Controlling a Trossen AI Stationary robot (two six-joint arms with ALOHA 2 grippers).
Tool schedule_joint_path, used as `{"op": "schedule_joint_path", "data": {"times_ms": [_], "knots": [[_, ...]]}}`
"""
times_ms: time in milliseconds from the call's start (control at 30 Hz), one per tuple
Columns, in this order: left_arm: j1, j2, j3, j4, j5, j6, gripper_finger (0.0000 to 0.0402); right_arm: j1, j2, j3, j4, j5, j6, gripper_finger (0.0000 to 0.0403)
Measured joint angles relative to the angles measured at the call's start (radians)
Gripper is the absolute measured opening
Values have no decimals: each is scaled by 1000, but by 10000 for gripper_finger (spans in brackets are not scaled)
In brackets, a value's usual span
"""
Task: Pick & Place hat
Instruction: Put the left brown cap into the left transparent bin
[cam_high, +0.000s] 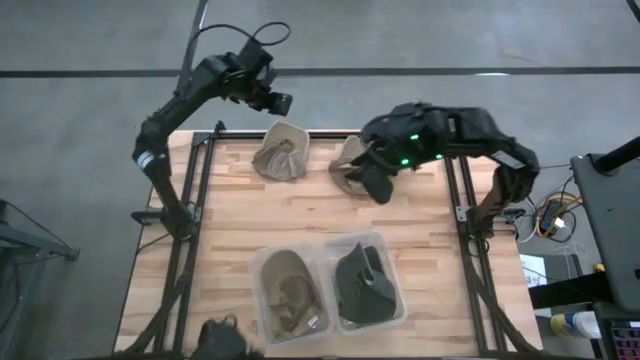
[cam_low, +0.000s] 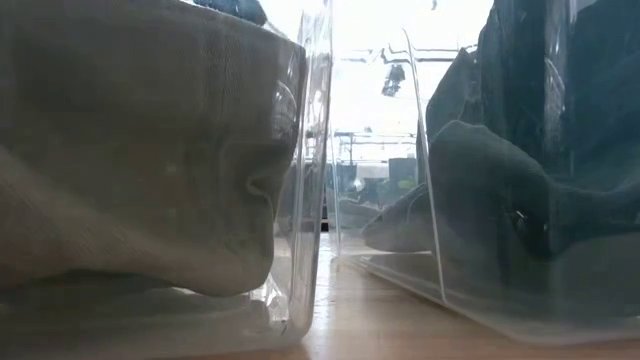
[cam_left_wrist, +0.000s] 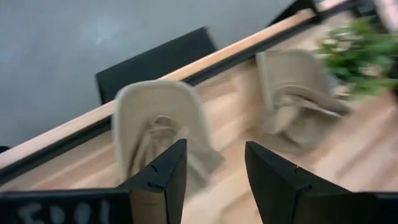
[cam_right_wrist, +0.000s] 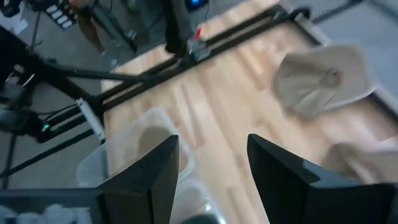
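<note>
- While the low view shows only the bins, overhead reveals both arms.
- Left gripper, released, hovers above a tan hat.
- Right gripper also unclenched.

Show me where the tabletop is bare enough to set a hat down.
Bare wood spans the middle band between the two tan hats at the far edge and the bins, widest on the left. The bins' end is crowded, and the right gripper hangs over the right hat.

right claw partly hides second tan hat; low view blocked by bins.
</note>
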Motion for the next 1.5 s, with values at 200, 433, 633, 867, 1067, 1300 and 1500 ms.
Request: {"op": "schedule_joint_path", "data": {"times_ms": [200,433,633,867,1067,1300,1500], "knots": [[87,127,0,-3,-1,44,154,-32,-60,0,8,69,-31,183],[192,251,0,-55,67,64,154,-43,-74,0,16,106,-27,182],[250,333,0,-107,150,104,154,-44,-59,-2,25,140,6,183],[270,401,0,-151,157,138,154,-44,-36,-2,47,146,41,183],[265,430,0,-148,160,173,154,-44,-13,-2,48,146,49,183],[263,447,0,-133,162,181,154,-45,-7,-2,50,146,63,183],[259,449,-1,-94,166,183,150,-49,-7,-2,51,146,78,182]]}}
